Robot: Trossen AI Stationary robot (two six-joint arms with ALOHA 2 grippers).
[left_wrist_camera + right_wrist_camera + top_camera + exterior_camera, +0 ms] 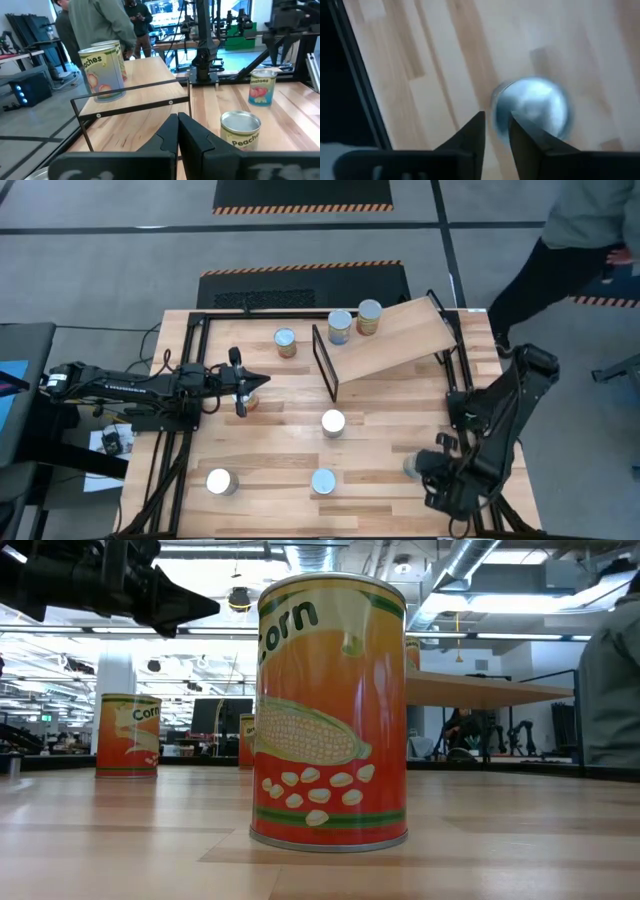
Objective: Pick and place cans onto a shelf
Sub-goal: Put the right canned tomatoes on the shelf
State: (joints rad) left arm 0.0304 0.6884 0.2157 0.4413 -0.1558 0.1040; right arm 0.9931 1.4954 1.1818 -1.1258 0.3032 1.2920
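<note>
Two cans [340, 327] [369, 317] stand on the tilted light-wood shelf [400, 340], also in the left wrist view [102, 70]. Other cans stand upright on the table: [286, 342], [333, 422], [323, 481], [221, 481]. My left gripper [262, 383] is shut and empty, pointing toward the table's right edge above a partly hidden orange can [251, 403]. My right gripper [496, 131] points down, open by a narrow gap, at the near right. A silver-topped can [535, 112] stands just beyond its fingertips and also shows in the high view [411, 467].
The shelf's black end frame [323, 365] stands upright between my left gripper and the board. A Corn can [330, 710] fills the low view. A person [570, 250] stands beyond the table's far right corner. There is bare wood between the table cans.
</note>
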